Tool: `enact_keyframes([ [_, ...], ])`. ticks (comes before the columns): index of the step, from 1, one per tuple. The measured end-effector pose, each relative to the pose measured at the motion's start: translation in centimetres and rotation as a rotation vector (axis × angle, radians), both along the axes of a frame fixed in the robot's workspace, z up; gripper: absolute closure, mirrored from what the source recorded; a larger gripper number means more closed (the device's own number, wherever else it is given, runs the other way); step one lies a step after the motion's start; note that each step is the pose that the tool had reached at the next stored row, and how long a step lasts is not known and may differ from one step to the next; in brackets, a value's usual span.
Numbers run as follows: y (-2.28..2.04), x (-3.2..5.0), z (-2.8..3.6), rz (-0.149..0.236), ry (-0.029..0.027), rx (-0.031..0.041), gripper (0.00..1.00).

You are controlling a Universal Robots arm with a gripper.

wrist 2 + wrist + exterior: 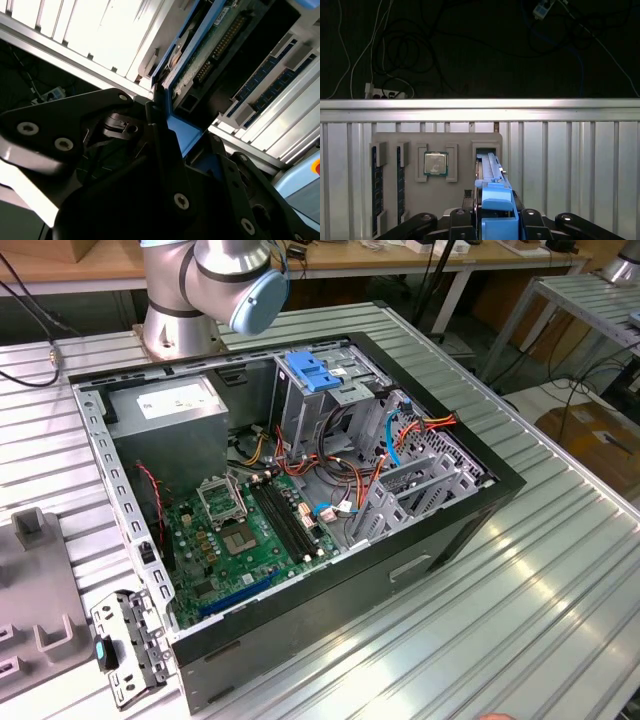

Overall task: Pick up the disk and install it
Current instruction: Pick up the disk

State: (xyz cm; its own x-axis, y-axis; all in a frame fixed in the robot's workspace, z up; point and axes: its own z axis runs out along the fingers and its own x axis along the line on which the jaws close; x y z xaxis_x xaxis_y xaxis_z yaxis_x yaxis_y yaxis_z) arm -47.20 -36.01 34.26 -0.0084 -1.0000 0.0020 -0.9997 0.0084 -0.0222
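The disk (489, 167) stands on edge at the slot of a grey holder (462, 187), with its blue side rail (496, 207) facing the camera. In the first wrist view my gripper (496, 222) has a black finger (462, 220) against each side of that rail. The second wrist view shows the disk (210, 45) edge-on, with a green circuit board and blue rail. My gripper (187, 142) is shut on it there, one finger (159, 125) pressed to the rail. I cannot tell whether the disk's lower end is still inside the slot.
The holder also carries a processor chip (435, 163) and memory sticks (376, 197). The ribbed table's edge (480, 104) lies just beyond, with cables on the dark floor. The open computer case (300, 490) has a metal cage with a blue latch (313, 373) and a grey box (170, 405).
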Motion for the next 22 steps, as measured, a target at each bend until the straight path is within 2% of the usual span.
enact_keyframes([
  [4,0.0,0.0,0.01,0.0,0.0,0.0,0.63],
  [9,0.0,0.0,0.48,0.0,-0.0001,0.0001,0.63],
  [22,0.0,0.0,1.18,0.0,0.0,0.0002,0.63],
])
